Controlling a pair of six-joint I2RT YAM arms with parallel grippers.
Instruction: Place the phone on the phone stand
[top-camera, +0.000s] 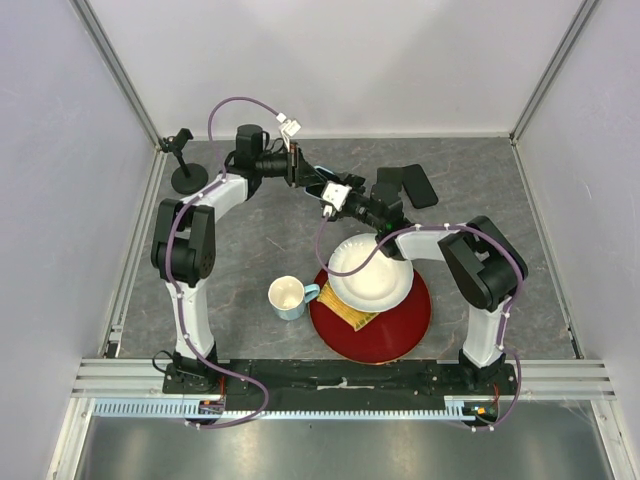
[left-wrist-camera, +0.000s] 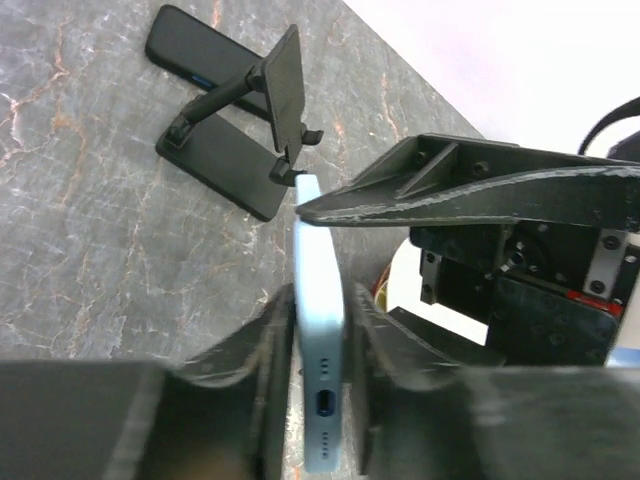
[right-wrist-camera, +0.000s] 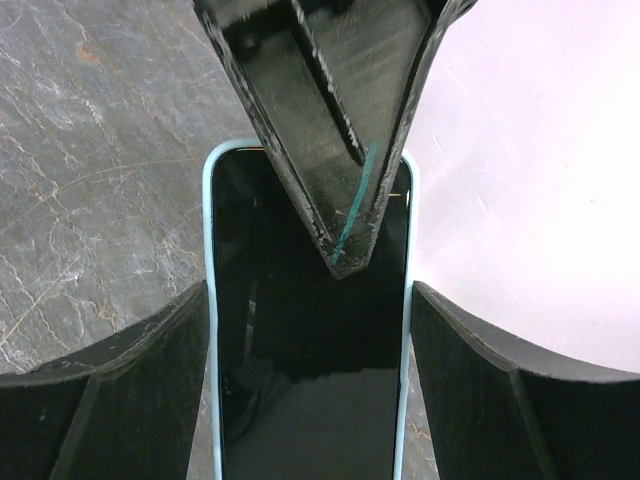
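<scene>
The phone (left-wrist-camera: 322, 330), in a light blue case, is held in the air between both grippers. In the left wrist view I see it edge-on, charging port toward the camera, with my left gripper (left-wrist-camera: 318, 315) shut on its two faces. In the right wrist view its dark screen (right-wrist-camera: 310, 380) faces the camera, with my right gripper (right-wrist-camera: 310, 300) shut on its side edges. The grippers meet mid-table in the top view, left (top-camera: 305, 175) and right (top-camera: 325, 190). The black folding phone stand (left-wrist-camera: 255, 130) stands empty on the table just beyond the phone, also seen in the top view (top-camera: 405, 185).
A flat black slab (left-wrist-camera: 190, 55) lies behind the stand. A white plate (top-camera: 370, 270) rests on a red plate (top-camera: 385, 320) near the front centre, with a white cup (top-camera: 288, 297) to their left. A small black round-based stand (top-camera: 188, 165) is at the back left corner.
</scene>
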